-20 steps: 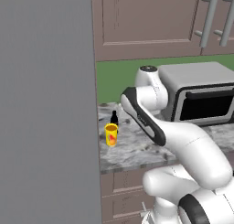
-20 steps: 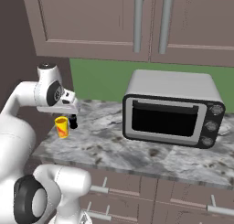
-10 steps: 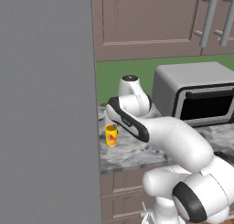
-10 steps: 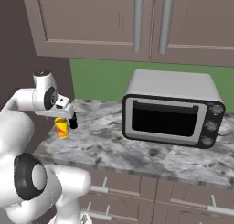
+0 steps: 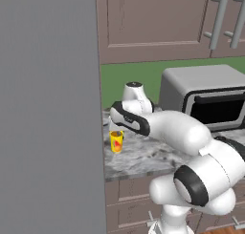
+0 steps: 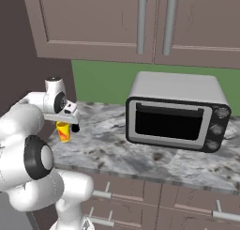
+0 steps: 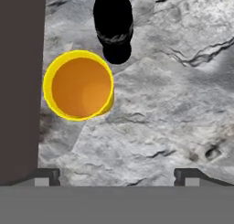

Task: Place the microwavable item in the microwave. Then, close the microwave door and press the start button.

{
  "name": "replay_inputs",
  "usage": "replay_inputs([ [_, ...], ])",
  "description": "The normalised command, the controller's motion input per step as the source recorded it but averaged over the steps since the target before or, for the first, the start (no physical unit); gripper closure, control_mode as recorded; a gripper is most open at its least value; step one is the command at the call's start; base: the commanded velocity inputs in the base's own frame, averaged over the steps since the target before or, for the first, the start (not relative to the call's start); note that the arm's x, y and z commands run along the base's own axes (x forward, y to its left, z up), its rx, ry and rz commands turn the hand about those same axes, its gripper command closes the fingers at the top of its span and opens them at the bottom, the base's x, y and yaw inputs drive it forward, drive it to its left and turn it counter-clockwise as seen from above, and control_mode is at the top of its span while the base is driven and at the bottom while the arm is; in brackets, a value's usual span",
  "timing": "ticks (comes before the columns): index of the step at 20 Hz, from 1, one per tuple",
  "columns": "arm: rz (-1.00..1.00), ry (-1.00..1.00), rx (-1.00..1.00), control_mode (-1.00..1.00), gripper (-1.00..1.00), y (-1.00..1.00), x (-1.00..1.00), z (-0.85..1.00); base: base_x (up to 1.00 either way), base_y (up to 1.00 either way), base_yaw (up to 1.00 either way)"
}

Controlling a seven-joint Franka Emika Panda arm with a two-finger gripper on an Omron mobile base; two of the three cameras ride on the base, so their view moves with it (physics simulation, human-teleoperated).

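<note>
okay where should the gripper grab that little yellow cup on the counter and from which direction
Grip the yellow cup across its upper wall, coming straight down. It stands upright, mouth open upward. Keep the fingers off the side where the black bottle stands beside it.

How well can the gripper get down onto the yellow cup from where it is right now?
Probably yes, after a small sideways shift: the open gripper hangs above the counter with the yellow cup off-centre. The black bottle stands close beside it.
</note>
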Motion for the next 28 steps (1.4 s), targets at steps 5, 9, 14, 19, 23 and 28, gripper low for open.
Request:
replay_inputs([
  [5,0.0,0.05,0.05,-1.0,-1.0,0.0,0.43,-0.16,0.0,0.0,0.0],
  [9,0.0,0.04,0.01,-1.0,-1.0,0.01,0.36,-0.29,0.0,0.0,0.0],
  [14,0.0,0.01,0.0,-1.0,-1.0,0.0,0.09,-0.26,0.0,0.0,0.0],
  [19,-0.03,0.0,0.0,-1.0,-1.0,0.09,0.15,-0.18,0.0,0.0,0.0],
  [23,-0.06,0.0,0.0,-1.0,-1.0,0.13,0.33,-0.12,0.0,0.0,0.0],
  [28,-0.04,0.0,0.0,-1.0,-1.0,0.02,0.11,-0.23,0.0,0.0,0.0],
])
